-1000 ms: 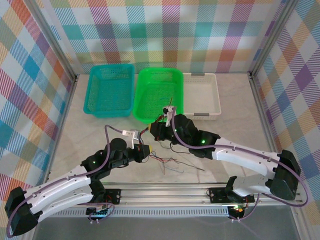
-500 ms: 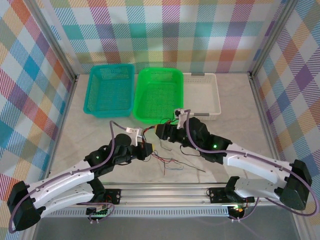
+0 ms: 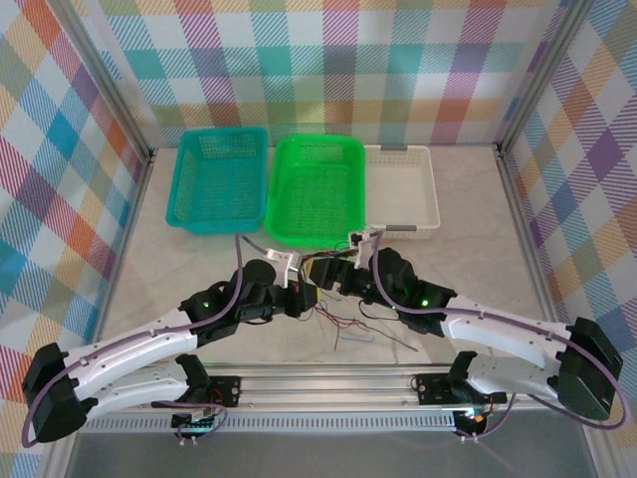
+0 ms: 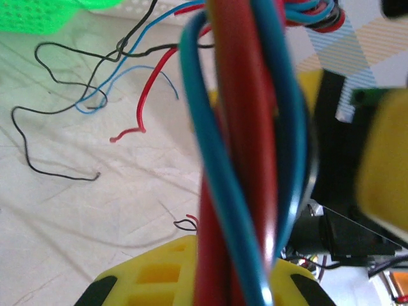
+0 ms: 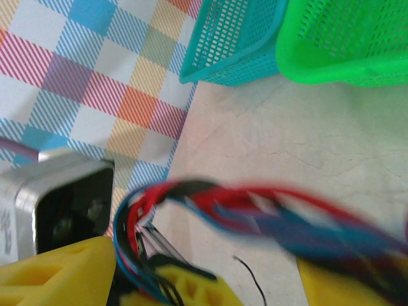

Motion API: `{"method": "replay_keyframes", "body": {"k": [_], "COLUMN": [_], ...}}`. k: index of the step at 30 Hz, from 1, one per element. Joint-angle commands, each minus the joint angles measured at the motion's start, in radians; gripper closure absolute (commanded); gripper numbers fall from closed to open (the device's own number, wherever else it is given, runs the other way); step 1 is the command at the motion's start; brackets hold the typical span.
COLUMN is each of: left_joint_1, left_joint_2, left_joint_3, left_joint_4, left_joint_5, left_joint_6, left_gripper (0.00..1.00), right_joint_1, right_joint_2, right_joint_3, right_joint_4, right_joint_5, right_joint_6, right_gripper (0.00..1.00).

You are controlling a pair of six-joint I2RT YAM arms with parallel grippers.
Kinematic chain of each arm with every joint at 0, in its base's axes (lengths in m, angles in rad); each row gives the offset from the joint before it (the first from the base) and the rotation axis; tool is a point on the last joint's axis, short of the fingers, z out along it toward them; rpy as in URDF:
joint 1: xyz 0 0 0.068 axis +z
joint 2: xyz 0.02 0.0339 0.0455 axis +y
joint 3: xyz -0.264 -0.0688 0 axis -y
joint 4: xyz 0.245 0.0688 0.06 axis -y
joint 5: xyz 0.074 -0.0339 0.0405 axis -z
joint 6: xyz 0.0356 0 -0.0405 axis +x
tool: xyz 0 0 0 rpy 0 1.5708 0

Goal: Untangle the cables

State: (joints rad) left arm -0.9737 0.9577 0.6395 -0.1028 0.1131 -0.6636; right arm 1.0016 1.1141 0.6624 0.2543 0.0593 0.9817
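Note:
The cables [image 3: 343, 321] are thin red, blue and black wires, bunched between the two grippers with loose ends trailing on the table. My left gripper [image 3: 307, 295] is shut on the bunch. In the left wrist view red and blue strands [image 4: 239, 127] run up between its yellow fingers [image 4: 150, 271]. My right gripper [image 3: 330, 275] sits just right of it, nearly touching. In the right wrist view its yellow fingers [image 5: 57, 274] stand wide apart, open, and the blurred bunch [image 5: 268, 210] arches across the gap without being gripped.
A teal basket [image 3: 219, 179], a green basket [image 3: 317, 189] and a white tray [image 3: 403, 189] stand in a row at the back, just beyond the grippers. Loose wire ends [image 4: 57, 115] lie on the pale table [image 3: 468, 259]. An aluminium rail [image 3: 328, 378] runs along the near edge.
My right gripper has opened and pulled back from the green basket's front edge. The left gripper, still shut on the cables, has moved right, close to the right one.

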Motion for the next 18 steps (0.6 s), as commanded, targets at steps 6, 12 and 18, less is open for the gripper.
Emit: {"method": "replay_keyframes", "body": {"k": [6, 12, 18], "left_joint_1": [-0.062, -0.068, -0.084], "left_joint_2": [-0.024, -0.051, -0.046], "left_joint_3": [0.014, -0.025, -0.038], "left_joint_4": [0.046, 0.107, 0.148], "left_joint_5": [0.003, 0.034, 0.065], "left_joint_6": [0.039, 0.038, 0.045], "left_gripper": [1.00, 1.00, 1.00], "right_joint_1": [-0.001, -0.001, -0.001], "right_joint_2": [0.023, 0.011, -0.032], "right_joint_3": [-0.035, -0.067, -0.083], "right_joint_4": [0.236, 0.267, 0.254], "right_joint_5": [0.098, 0.157, 0.210], "right_joint_6": [0.075, 0.109, 0.109], "right_gripper": [0.29, 0.40, 0.49]}}
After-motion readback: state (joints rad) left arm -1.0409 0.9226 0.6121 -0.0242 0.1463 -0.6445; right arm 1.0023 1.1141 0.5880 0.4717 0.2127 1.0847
